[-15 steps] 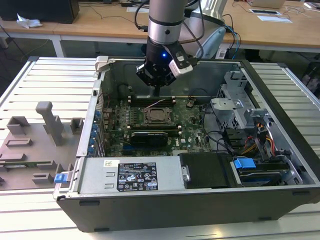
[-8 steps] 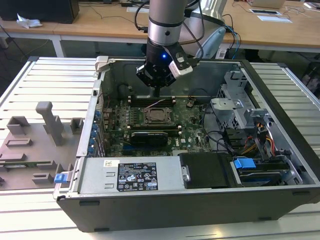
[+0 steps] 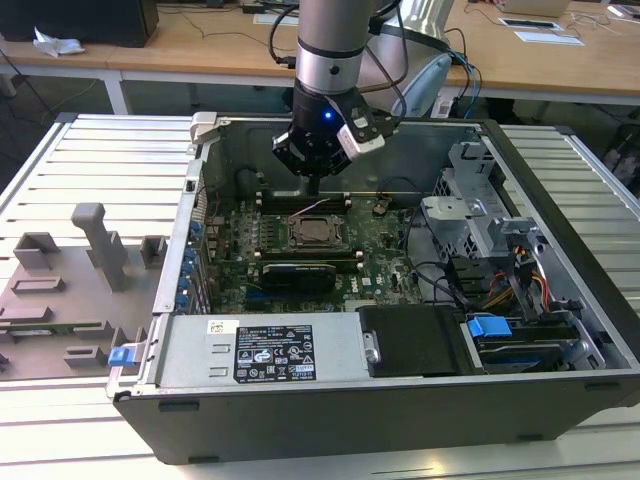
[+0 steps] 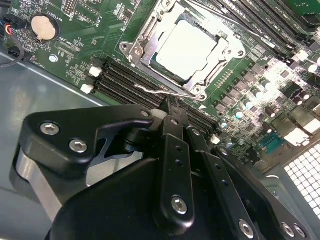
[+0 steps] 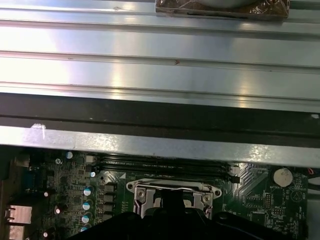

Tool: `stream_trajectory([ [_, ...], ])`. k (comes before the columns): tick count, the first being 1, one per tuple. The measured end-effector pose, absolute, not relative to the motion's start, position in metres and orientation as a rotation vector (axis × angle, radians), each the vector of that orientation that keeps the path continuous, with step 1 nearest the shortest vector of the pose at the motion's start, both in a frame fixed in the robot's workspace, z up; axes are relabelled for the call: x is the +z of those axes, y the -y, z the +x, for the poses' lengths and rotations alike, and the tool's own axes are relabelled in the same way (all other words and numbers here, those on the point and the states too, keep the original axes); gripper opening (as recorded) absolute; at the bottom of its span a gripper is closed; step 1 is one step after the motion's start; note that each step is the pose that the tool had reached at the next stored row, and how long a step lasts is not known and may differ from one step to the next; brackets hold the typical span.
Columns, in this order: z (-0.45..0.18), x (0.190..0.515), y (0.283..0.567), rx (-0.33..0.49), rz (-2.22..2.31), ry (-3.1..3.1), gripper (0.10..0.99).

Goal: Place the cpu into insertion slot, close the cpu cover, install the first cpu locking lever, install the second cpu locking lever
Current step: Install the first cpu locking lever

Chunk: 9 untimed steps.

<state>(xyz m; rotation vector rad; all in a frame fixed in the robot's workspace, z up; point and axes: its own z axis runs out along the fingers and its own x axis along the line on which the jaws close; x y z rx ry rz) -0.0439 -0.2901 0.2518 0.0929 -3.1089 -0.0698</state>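
My black two-fingered tool has its tips together. They sit by the middle of a thin silvery wire lever that runs along one edge of the socket. I cannot tell whether they pinch it or only touch it. Long narrow black memory slots lie just beside the socket, under my tool.

Just past the lever, the thin square silvery metal cpu cover lies flat and closed. Through its window shows the small flat square cpu with its dull silver-grey top. It is seated in the square black insertion slot with the silvery rim.

In the exterior view my tool stands at twelve o'clock from the cpu, close above the green board. The open grey metal computer case rests on a slatted aluminium bench. A grey moulded fixture tray lies at nine o'clock from the case.
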Motion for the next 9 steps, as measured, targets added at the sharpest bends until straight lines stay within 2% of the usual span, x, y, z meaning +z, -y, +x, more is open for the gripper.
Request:
stream_trajectory([
  [9, -0.0439, 0.2465, 0.2901, -0.076, 0.090, 3.109, 0.106],
])
